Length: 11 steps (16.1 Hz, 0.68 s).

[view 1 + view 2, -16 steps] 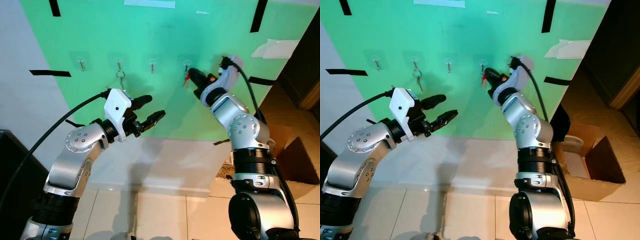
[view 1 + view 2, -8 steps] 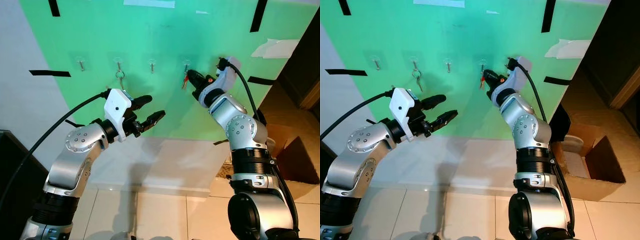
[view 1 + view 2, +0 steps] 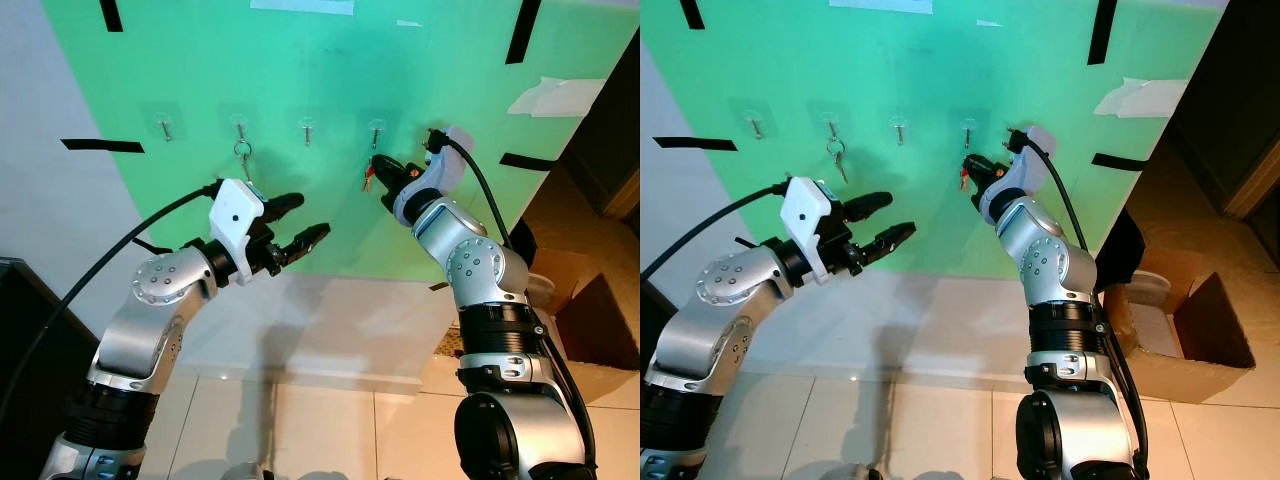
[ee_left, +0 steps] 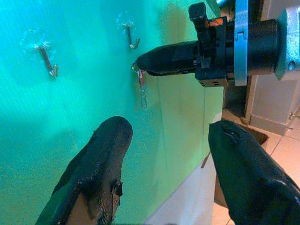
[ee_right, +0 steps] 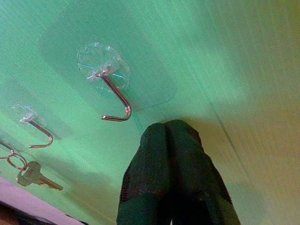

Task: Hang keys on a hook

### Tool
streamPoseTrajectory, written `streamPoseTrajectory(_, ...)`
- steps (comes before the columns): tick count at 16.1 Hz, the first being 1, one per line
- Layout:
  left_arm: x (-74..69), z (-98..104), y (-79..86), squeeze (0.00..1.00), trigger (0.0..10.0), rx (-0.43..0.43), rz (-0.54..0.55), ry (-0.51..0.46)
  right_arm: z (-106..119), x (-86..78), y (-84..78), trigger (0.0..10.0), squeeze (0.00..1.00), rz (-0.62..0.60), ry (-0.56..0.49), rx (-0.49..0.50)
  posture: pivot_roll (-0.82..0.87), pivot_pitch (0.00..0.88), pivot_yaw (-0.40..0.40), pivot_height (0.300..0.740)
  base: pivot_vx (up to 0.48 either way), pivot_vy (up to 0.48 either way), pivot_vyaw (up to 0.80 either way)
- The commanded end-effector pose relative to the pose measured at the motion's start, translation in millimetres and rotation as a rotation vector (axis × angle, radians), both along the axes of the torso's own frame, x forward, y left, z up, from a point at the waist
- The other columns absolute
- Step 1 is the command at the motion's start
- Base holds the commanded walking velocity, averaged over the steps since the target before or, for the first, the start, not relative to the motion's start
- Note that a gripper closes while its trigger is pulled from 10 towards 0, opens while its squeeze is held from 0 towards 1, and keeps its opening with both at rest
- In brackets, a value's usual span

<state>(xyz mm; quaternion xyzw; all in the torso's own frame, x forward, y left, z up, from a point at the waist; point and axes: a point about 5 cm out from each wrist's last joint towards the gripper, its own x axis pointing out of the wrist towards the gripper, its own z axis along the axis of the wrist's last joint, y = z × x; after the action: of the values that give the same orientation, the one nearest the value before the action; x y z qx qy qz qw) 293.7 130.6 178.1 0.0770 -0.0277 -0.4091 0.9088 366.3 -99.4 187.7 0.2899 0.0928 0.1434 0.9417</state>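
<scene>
The key point(image 3: 367, 180) with a red tag hangs from the tip of the right gripper point(image 3: 378, 166), whose two black fingers are pressed together on it, just below the rightmost hook point(image 3: 376, 130) and close against the green board point(image 3: 330, 80). Four hooks sit in a row on that board; the second from the left point(image 3: 239, 127) already carries a ring with keys point(image 3: 243, 156), while the leftmost point(image 3: 164, 126) and the third point(image 3: 307, 130) are bare. Since a second ago the right gripper has slid leftward and a little lower along the board, so the key now dangles further below the hook. The right arm reaches up with its elbow bent, forearm angled toward the board. The left gripper point(image 3: 300, 222) is held out at chest height, fingers spread apart, unmoved
</scene>
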Motion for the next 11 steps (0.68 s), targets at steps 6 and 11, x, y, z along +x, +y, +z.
streamPoseTrajectory(6, 1.8, 4.8, -1.2, 0.0, 10.0, 0.014, -0.012, -0.017, 3.2, 0.4, -2.2, 10.0, 0.0, -0.015, -0.02, -0.025, 0.0, 0.0, 0.016, 0.74, 0.0, 0.0, 0.0)
streamPoseTrajectory(11, -0.2, 3.1, -2.0, 0.0, 10.0, 0.01, -0.016, -0.015, 15.0, -16.6, -14.8, 10.0, 0.0, 0.007, -0.101, -0.073, -0.01, 0.0, 0.012, 0.74, 0.0, 0.0, 0.0)
